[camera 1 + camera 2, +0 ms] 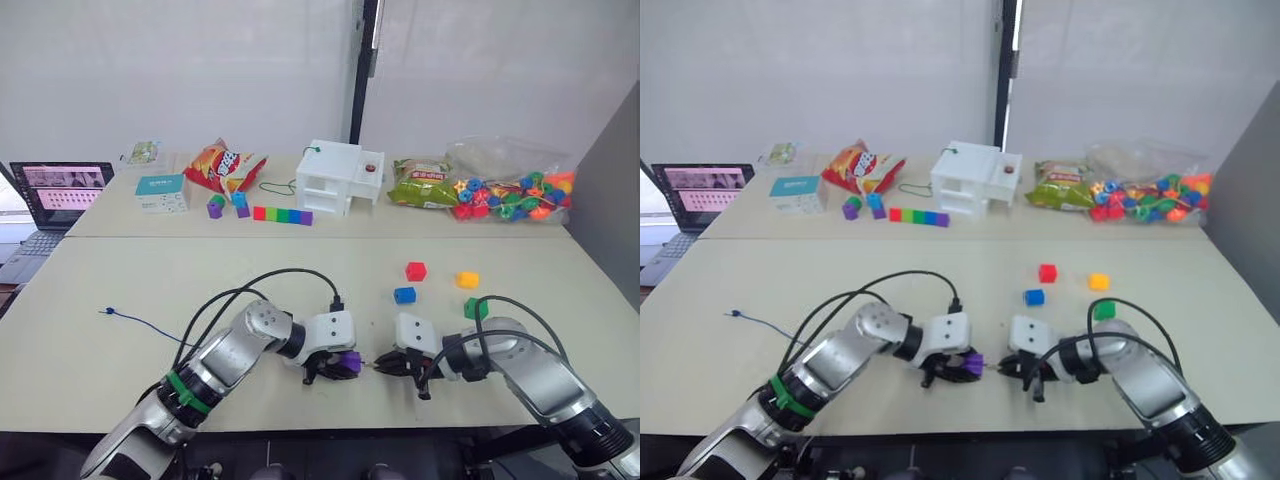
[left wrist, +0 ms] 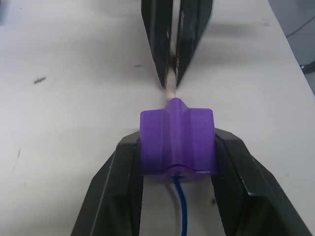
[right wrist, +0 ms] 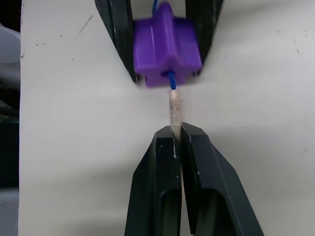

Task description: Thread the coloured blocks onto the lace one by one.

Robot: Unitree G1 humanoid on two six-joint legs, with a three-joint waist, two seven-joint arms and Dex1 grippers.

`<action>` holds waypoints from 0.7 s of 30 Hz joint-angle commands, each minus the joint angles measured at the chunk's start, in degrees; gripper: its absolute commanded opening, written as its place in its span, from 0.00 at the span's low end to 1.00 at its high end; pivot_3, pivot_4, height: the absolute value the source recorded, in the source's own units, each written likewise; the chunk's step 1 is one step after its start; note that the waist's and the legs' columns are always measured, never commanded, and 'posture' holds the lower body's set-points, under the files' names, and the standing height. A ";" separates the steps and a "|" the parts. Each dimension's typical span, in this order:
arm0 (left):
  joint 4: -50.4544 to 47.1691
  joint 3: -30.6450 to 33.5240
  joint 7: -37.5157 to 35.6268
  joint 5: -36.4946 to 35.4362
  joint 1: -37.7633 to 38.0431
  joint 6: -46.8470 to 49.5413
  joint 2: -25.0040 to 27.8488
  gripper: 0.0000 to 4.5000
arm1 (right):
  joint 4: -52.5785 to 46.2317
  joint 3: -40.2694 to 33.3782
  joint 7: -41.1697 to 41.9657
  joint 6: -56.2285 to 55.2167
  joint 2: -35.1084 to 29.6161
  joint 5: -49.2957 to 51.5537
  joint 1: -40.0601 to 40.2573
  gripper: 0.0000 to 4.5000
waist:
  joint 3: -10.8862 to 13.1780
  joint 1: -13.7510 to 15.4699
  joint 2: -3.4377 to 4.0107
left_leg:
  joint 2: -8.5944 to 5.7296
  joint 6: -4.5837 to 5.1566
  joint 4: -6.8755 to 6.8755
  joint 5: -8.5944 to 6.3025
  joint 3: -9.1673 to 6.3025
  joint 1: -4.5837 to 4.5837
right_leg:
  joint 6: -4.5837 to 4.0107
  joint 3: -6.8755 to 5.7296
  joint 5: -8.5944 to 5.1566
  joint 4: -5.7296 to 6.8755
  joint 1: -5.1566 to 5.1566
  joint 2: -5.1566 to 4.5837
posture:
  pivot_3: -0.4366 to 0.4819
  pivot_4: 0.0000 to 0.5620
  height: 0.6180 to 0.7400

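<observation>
L gripper [image 2: 177, 196] clamped on purple block [image 2: 176, 142], lace [image 3: 172, 81] through block, R gripper [image 3: 176, 129] pinching lace's pale tip [image 3: 174, 110] just beside block, red [image 1: 416, 271], blue [image 1: 404, 295], yellow [image 1: 467, 280], green [image 1: 476, 308] blocks on table [image 1: 120, 300] beyond purple block.

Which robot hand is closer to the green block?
The right one. The right gripper pinches the lace's pale tip, with the green block just beyond its wrist. The left gripper holds the purple block, farther from the green one.
</observation>
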 commanded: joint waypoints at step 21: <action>49.66 25.09 -13.38 -2.75 2.98 -40.04 30.97 0.54 | -0.66 0.89 3.02 0.17 -1.68 -1.74 -2.58 0.00 | -0.11 -0.38 -0.01 | 0.35 -0.08 -0.88 0.00 0.82 0.79 | -0.45 -0.15 -0.25 0.24 -0.04 -0.14 | 0.48 0.27 1.00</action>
